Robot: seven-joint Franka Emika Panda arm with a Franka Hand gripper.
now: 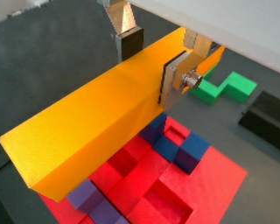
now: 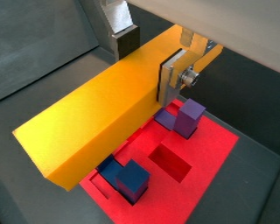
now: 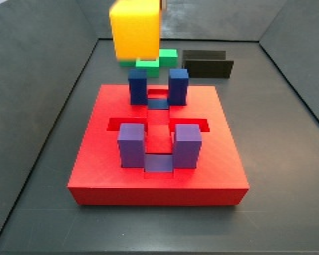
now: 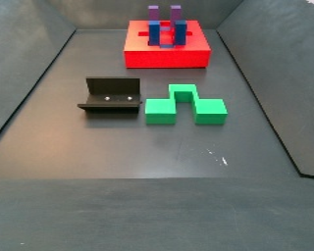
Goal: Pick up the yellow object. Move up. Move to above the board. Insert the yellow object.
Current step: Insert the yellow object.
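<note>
Silver-fingered gripper point(image 1: 154, 61), jaws clamped on the long yellow-orange rectangular bar point(image 1: 90, 122), is above the flat red slotted board point(image 2: 206, 149)

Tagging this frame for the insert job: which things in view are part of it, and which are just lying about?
In the job:
- yellow bar, clamped in the gripper, held in the air above the board
- red board with blue and purple upright blocks

Lying about:
- green notched block on the floor
- black fixture beside it
</note>
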